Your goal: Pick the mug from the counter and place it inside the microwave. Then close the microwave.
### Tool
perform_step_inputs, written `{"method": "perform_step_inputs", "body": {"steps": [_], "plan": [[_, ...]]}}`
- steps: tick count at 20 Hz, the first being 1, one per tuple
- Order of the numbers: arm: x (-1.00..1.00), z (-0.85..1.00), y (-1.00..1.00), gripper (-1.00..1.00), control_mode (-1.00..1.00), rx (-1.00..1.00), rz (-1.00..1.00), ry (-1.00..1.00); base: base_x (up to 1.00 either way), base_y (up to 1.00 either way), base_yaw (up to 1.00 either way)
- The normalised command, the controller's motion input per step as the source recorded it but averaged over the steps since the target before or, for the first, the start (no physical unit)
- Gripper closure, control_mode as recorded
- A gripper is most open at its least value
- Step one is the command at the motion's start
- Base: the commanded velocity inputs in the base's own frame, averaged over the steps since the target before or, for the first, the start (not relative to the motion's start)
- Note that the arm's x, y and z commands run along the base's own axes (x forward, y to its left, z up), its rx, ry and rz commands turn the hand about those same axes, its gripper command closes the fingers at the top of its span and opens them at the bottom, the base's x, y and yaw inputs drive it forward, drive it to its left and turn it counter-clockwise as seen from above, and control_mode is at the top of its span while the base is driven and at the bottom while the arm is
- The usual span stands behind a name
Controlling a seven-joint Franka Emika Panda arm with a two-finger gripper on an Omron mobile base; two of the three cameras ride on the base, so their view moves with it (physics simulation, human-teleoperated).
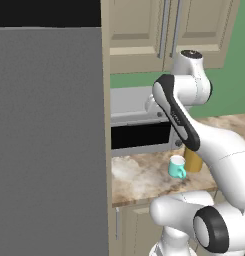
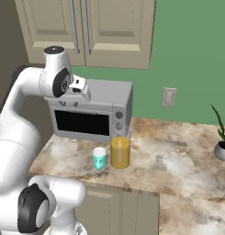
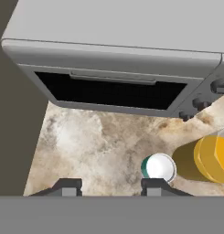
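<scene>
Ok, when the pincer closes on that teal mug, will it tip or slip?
The mug looks rigid, short and upright, so it probably won't tip easily. Its smooth round wall may slip or twist. The orange bottle stands close beside it and might get nudged.

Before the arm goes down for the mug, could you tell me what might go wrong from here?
1. The mug sits under one fingertip rather than between the jaws, so a straight descent could hit its rim.
2. The yellow bottle stands very close beside the mug and could get knocked.
3. The silver box just behind leaves little room.
</scene>
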Motion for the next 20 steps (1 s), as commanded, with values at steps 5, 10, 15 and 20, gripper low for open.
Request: {"method": "perform_step_inputs", "body": {"steps": [5,10,15,20], "plan": [[-0.15,-0.11,0.0,-1.0,-1.0,0.0,0.0,0.11,0.0,0.0,0.0],[-0.03,-0.68,-0.08,-1.0,-1.0,0.0,0.0,0.22,0.0,0.0,0.0],[0.0,-0.67,-0.32,-1.0,-1.0,-0.04,0.0,0.11,0.0,0.0,0.0],[-0.31,-0.34,-0.51,-1.0,-1.0,0.0,0.01,-0.01,0.0,0.0,0.0]]}}
